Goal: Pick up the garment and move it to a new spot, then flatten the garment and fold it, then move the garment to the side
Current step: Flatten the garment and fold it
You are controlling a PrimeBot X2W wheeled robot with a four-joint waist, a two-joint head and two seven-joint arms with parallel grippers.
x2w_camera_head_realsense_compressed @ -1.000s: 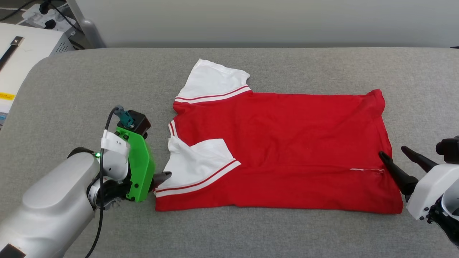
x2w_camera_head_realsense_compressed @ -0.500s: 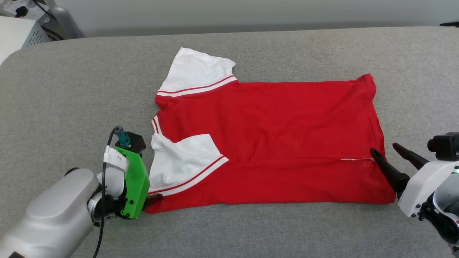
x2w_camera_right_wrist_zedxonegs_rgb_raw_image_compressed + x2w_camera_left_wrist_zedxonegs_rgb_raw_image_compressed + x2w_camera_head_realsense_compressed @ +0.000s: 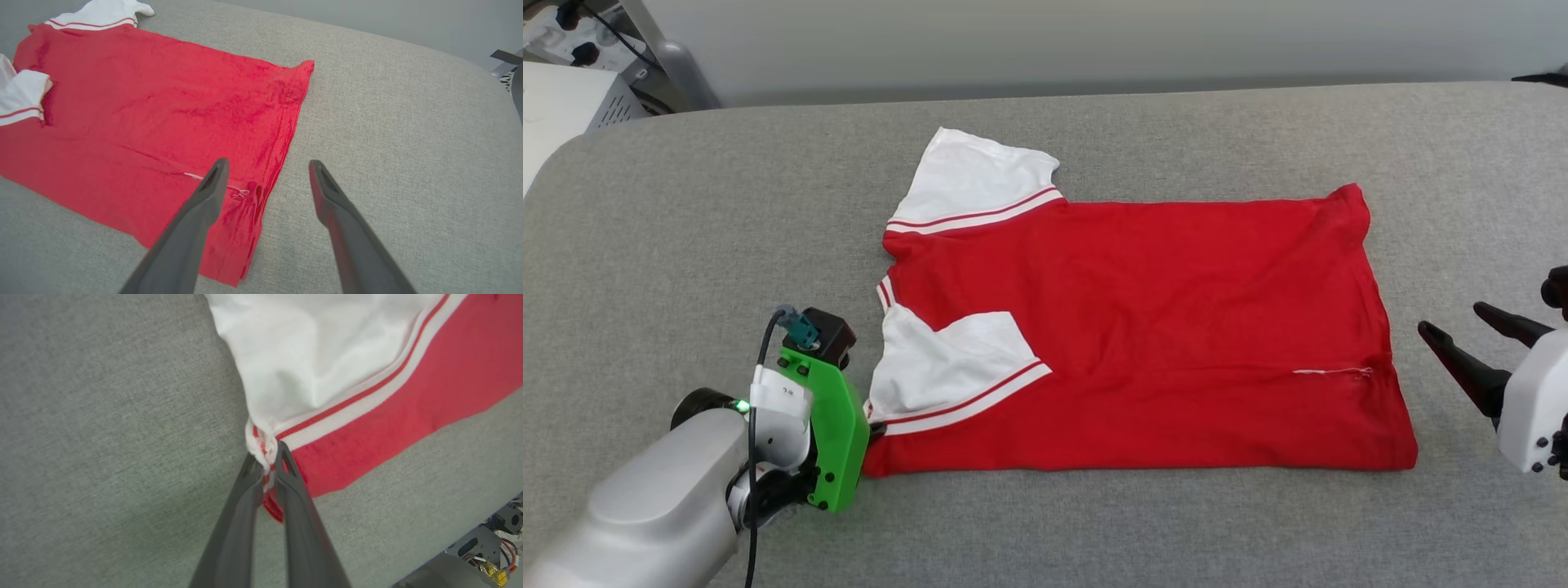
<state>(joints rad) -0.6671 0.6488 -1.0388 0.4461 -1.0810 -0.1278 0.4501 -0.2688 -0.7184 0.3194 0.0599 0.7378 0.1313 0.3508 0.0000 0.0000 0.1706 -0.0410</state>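
The garment (image 3: 1143,327) is clamped at 1 sleeve corner by the left tool (image 3: 265,451); the right tool (image 3: 268,162) is seen released beside the hem.

1. The garment (image 3: 1160,327) — a red T-shirt with white short sleeves edged in red-and-white striped trim — lies flat on the grey fabric surface (image 3: 1094,531), a plain red side up.
2. It lies sideways, neck end to the left and hem to the right.
3. The far sleeve (image 3: 980,175) spreads outward; the near sleeve (image 3: 947,359) is folded in over the red body.
4. A short white thread (image 3: 1327,372) shows near the hem.
5. Its near-left corner is bunched — pinched between the fingers of the left pincer (image 3: 267,455).
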